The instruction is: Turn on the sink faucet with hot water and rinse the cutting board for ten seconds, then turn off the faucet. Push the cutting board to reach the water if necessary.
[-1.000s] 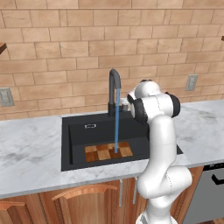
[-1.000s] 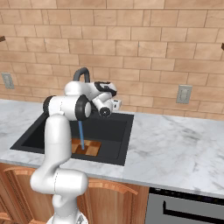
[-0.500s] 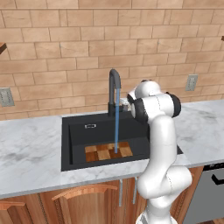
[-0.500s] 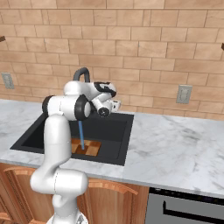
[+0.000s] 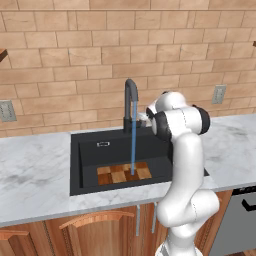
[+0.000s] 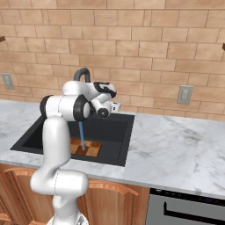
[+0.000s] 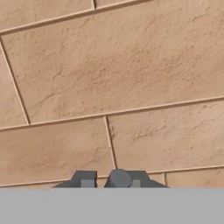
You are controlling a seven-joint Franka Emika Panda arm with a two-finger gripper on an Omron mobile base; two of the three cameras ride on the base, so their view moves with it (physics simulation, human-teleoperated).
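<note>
Held up beside the tall dark grey gooseneck faucet (image 5: 129, 105), the two-finger gripper (image 7: 109, 179) is narrowly parted around a thin lever, its tips cropped. Water (image 5: 133, 137) is seen striking the checkerboard wooden cutting board (image 5: 123, 173) in the black sink (image 5: 85, 167).

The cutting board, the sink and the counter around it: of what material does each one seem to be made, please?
The cutting board looks like wood: light and dark brown squares in a checkerboard, matte. The sink is flat black without shine, perhaps composite or coated metal; the look leaves it open. The counter appears to be marble or an imitation of it: white-grey with soft darker veins.
</note>
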